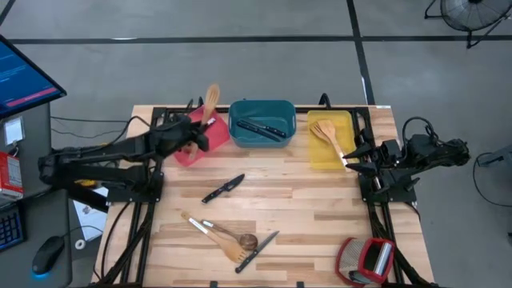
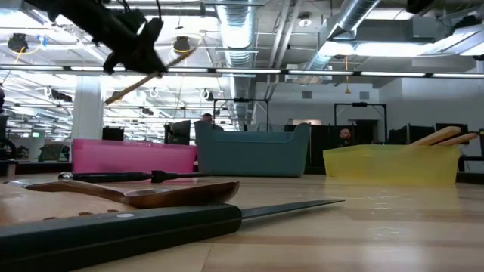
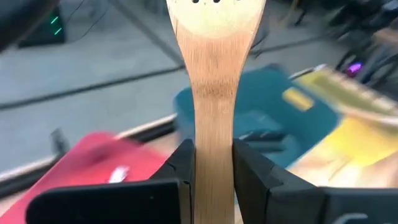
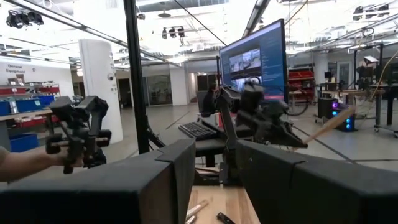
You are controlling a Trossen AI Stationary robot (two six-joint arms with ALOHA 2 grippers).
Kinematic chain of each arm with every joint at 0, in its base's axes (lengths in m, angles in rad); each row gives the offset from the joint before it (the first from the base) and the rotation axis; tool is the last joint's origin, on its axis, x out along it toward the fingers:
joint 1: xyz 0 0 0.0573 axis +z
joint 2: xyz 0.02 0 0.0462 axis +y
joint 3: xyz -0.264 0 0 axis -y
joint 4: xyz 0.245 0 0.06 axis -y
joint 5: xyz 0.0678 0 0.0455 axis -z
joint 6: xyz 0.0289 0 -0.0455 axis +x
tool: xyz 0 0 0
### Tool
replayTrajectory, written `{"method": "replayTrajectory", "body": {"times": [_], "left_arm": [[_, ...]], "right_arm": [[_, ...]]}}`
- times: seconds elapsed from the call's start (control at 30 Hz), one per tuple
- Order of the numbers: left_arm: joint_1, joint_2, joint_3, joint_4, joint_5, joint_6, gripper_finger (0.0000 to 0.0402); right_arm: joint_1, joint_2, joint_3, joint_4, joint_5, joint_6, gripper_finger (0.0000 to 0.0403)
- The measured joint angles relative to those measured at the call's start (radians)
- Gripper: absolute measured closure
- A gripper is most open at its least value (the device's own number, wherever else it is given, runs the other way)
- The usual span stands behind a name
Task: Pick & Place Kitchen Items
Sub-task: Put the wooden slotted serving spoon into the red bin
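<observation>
left end effector (image 1: 200,128) is over the red rectangular tray (image 1: 187,153) at the back left of the surface (image 1: 304,200), pinching a light wooden slotted spatula (image 1: 211,100) by its handle. left wrist view shows both fingers (image 3: 180,168) clamped on the handle's narrow edges, slotted head (image 3: 214,9) pointing away from the wrist. low view has it lifted well above the tray rim, tilted.

right end effector (image 1: 352,156) waits at the right edge beside the yellow rectangular tray (image 1: 320,160), fingers spread, holding nothing.

other items:
- 2 black-handled knives (image 1: 262,128) in the teal rectangular tray (image 1: 240,112)
- wooden spatulas (image 1: 328,134) in the yellow tray
- 1 black-handled knife with black blade (image 1: 224,189) loose mid-surface
- front cluster: wooden spoon (image 1: 228,234), wooden spatula (image 1: 214,240), another knife (image 1: 258,250), touching or overlapping
- bulky red-and-silver object (image 1: 366,260) at front right, not part of the sort

handling, my read: spatula is light and stiff, smooth wood, so it can pivot in a 2-finger pinch if held far from its balance point. mid-handle grip across the narrow edges looks right. knives are slim and lie flat, take them at the black handle, not the blade. front cluster likely needs the top piece taken first.
</observation>
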Motion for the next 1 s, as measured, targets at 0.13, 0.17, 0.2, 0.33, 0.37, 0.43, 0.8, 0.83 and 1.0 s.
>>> {"method": "replayTrajectory", "body": {"times": [0.13, 0.17, 0.2, 0.33, 0.37, 0.43, 0.8, 0.83, 1.0], "left_arm": [[0.068, 0.0, 0.0, -0.15, 0.001, -0.055, 0.035], [0.088, 0.0, 0.0, -0.19, 0.002, -0.07, 0.035], [0.106, 0.0, 0.0, -0.23, 0.002, -0.087, 0.035], [0.176, 0.0, 0.0, -0.346, 0.013, -0.142, 0.0349], [0.193, 0.001, 0.0, -0.36, 0.028, -0.145, 0.0349], [0.22, 0.005, 0.0, -0.366, 0.062, -0.145, 0.0349], [0.305, 0.119, 0.0, -0.406, 0.156, -0.145, 0.0348], [0.307, 0.136, 0.0, -0.407, 0.166, -0.145, 0.0348], [0.308, 0.214, 0.0, -0.409, 0.179, -0.137, 0.0348]], "right_arm": [[0.0, 0.0, 0.0, 0.0, 0.0, 0.0, 0.0277], [0.0, 0.0, 0.0, 0.0, 0.0, 0.0, 0.0277], [0.0, 0.0, 0.0, 0.0, 0.0, 0.0, 0.0277], [0.0, 0.0, 0.0, 0.0, 0.0, 0.0, 0.0277], [0.0, 0.0, 0.0, 0.0, 0.0, 0.0, 0.0277], [0.0, 0.0, 0.0, 0.0, 0.0, 0.0, 0.0277], [0.0, 0.0, 0.0, -0.012, 0.0, 0.0, 0.0277], [0.0, 0.0, 0.0, -0.012, 0.0, 0.0, 0.0277], [0.0, 0.0, 0.0, -0.02, 0.0, 0.001, 0.0277]]}}
